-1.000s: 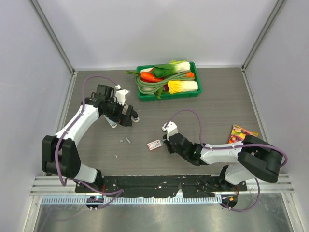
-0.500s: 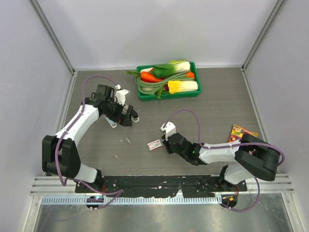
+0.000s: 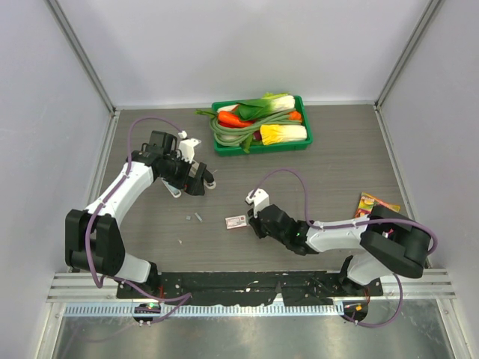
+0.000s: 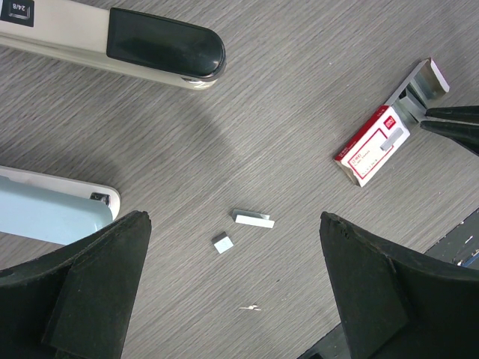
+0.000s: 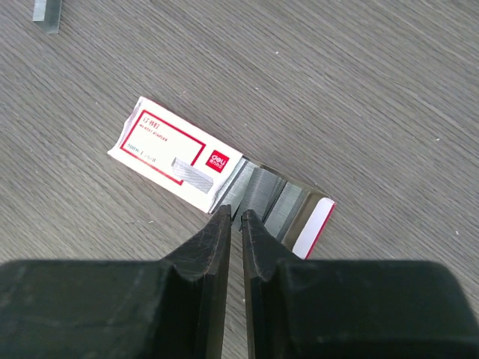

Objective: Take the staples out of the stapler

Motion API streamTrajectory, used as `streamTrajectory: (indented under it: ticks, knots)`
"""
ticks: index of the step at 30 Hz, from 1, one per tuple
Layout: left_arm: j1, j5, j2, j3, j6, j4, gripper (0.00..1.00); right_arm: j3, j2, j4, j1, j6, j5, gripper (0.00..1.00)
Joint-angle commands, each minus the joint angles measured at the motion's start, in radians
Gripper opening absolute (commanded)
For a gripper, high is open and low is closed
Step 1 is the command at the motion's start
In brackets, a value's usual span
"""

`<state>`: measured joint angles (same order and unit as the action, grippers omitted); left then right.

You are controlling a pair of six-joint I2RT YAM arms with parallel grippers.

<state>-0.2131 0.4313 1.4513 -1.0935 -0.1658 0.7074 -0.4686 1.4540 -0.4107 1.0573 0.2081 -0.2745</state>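
Observation:
The stapler (image 4: pixel 52 213) is pale blue and lies open, its beige arm with a black tip (image 4: pixel 112 45) apart from it. It sits just left of my left gripper (image 4: pixel 232 221), which is open and empty. In the top view the stapler (image 3: pixel 174 191) shows as a pale piece beside the left gripper (image 3: pixel 196 182). Loose staples (image 4: pixel 253 218) lie on the table between the left fingers, and also show in the top view (image 3: pixel 198 217). My right gripper (image 5: pixel 233 213) is shut, its tips touching staple strips in the open end of a white-and-red staple packet (image 5: pixel 176 161).
A green tray (image 3: pixel 258 148) of toy vegetables stands at the back. A colourful packet (image 3: pixel 374 206) lies at the right edge. The staple packet (image 3: pixel 236 221) lies mid-table. A short staple strip (image 5: pixel 46 13) lies far left of the packet. Walls close three sides.
My right gripper has moved a little left and the white-and-red packet has slid left with it. The left arm and stapler have not moved.

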Motion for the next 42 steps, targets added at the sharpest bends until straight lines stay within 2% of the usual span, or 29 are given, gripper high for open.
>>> streamTrajectory:
  ticks: [1,10,12,16,21,25,33,35,37,38,42]
  knots:
    - [0.008,0.024,0.006,0.0,-0.014,-0.011,1.0,-0.038,0.014,-0.066,0.0,-0.004,0.034,0.17]
    - [0.008,0.034,0.012,0.0,-0.017,-0.005,1.0,-0.094,0.055,-0.096,0.0,0.008,0.081,0.17]
    - [0.008,0.037,0.018,-0.005,-0.015,-0.002,1.0,-0.114,0.052,-0.083,-0.002,-0.004,0.081,0.2]
    - [0.008,0.037,0.024,-0.016,-0.02,0.012,1.0,-0.128,-0.012,-0.031,-0.043,-0.047,0.077,0.33]
    - [0.008,0.043,0.021,-0.016,-0.021,0.015,1.0,-0.084,-0.118,-0.02,-0.091,-0.143,0.063,0.4]
    - [0.008,0.047,0.026,-0.014,-0.023,0.02,1.0,-0.065,-0.142,0.013,-0.097,-0.127,0.008,0.39]
    - [0.008,0.047,0.023,-0.017,-0.029,0.026,1.0,-0.002,-0.165,0.091,-0.097,-0.038,0.076,0.26]
    - [0.008,0.05,0.023,-0.017,-0.028,0.026,1.0,0.01,-0.175,0.098,-0.092,-0.032,0.081,0.26]
    - [0.008,0.052,0.026,-0.019,-0.026,0.026,1.0,0.025,-0.194,0.099,-0.085,-0.045,0.087,0.29]
    - [0.008,0.052,0.026,-0.019,-0.026,0.026,1.0,0.03,-0.198,0.096,-0.082,-0.074,0.089,0.35]
    - [0.008,0.061,0.029,-0.02,-0.023,0.027,1.0,0.025,-0.182,0.098,-0.063,-0.165,0.072,0.47]
